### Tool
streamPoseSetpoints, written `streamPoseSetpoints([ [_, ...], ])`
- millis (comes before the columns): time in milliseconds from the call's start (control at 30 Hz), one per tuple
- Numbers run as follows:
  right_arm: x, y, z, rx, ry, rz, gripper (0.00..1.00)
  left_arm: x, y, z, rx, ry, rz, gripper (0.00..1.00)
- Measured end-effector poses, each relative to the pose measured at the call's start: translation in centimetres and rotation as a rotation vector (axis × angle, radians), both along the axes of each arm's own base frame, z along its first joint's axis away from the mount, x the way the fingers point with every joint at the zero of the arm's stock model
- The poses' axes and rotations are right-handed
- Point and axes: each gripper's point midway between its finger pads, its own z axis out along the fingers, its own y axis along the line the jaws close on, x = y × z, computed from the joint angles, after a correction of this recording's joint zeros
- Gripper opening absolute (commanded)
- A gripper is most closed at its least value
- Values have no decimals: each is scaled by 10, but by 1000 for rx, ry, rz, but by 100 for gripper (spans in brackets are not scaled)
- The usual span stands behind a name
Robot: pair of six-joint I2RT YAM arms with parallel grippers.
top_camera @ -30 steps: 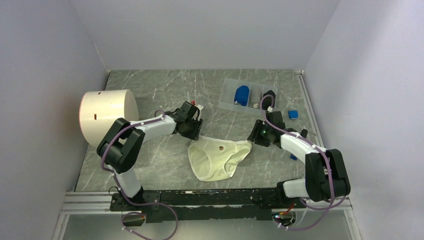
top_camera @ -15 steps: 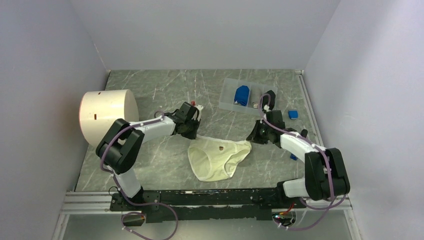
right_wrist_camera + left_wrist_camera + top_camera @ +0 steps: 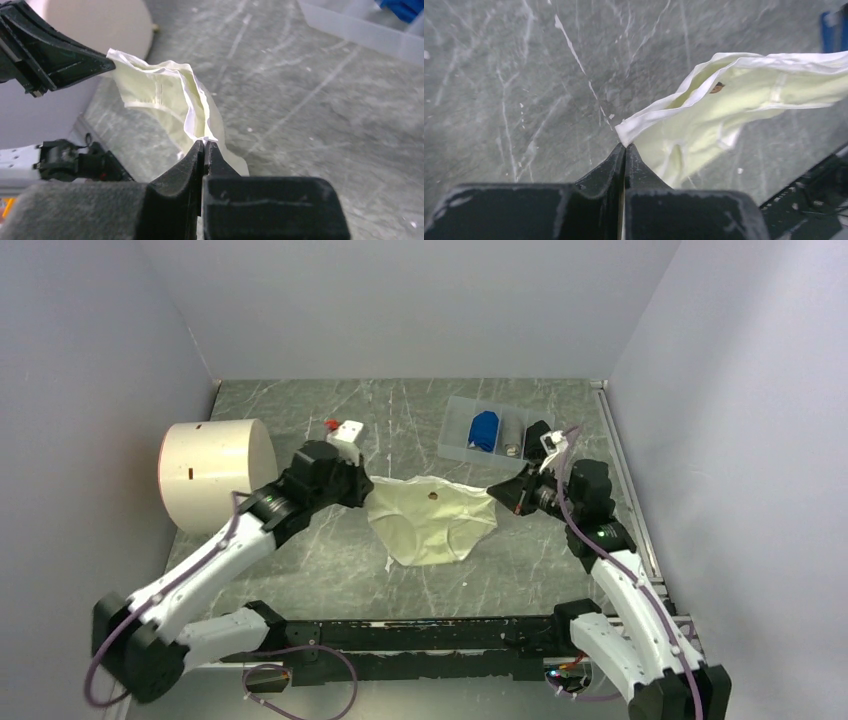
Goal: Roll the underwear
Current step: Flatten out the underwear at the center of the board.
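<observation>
The pale cream-yellow underwear (image 3: pixel 431 520) hangs stretched between my two grippers above the table's middle. My left gripper (image 3: pixel 362 492) is shut on its left waistband corner; in the left wrist view the white band (image 3: pixel 659 112) runs out from the closed tips of the left gripper (image 3: pixel 625 145). My right gripper (image 3: pixel 497 492) is shut on the right corner, and in the right wrist view the cloth (image 3: pixel 170 95) leaves the pinched tips of the right gripper (image 3: pixel 205 143). The royal blue underwear (image 3: pixel 485 430) lies in a clear tray (image 3: pixel 455 445) at the back.
A large cream cylinder (image 3: pixel 215 470) lies on its side at the left. The marbled grey table (image 3: pixel 330 560) is walled on three sides. A black rail (image 3: pixel 420 635) carrying the arm bases runs along the near edge.
Both grippers closed on the cream underwear's waistband corners and lifted it off the table, carrying it toward the back. Both arms have risen.
</observation>
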Motion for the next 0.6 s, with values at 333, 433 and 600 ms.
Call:
streamPoseSetpoints([
  [333,-82,23,99,181,-227,264,0,-77,50,89,-142,-95,20,5],
  [433,-110,27,127,208,-275,346,0,-101,58,109,-160,-77,-14,5],
  [600,-119,29,139,220,-250,393,0,-125,65,128,-181,-51,-40,5],
])
